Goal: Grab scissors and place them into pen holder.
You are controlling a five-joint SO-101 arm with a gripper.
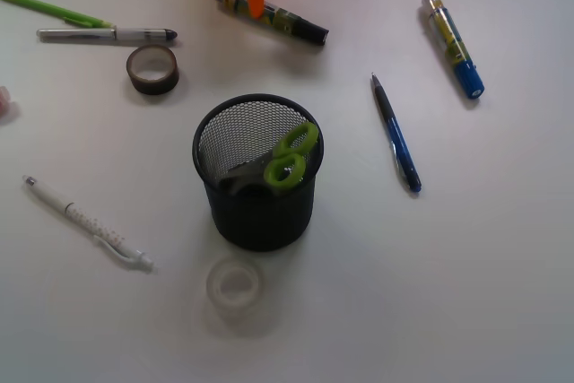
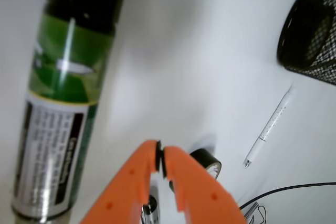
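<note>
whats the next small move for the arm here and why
Probably just hold the retreat and stop. The scissors already sit inside the pen holder, green loops leaning on its rim, and the gripper is shut, empty and well away above the marker. Nothing appears left to place.

Holder (image 1: 258,213) mouth: partly filled by scissors (image 1: 285,161), loops leaning on right rim; left half open.
Around holder: clear tape (image 1: 235,282) just in front, blue pen (image 1: 396,134) to right, white pen (image 1: 88,223) to left.
Under pincer (image 2: 160,157): marker (image 1: 271,14), dark tape (image 1: 152,68) nearby.
Bench (image 1: 484,284): bare front-right.
</note>
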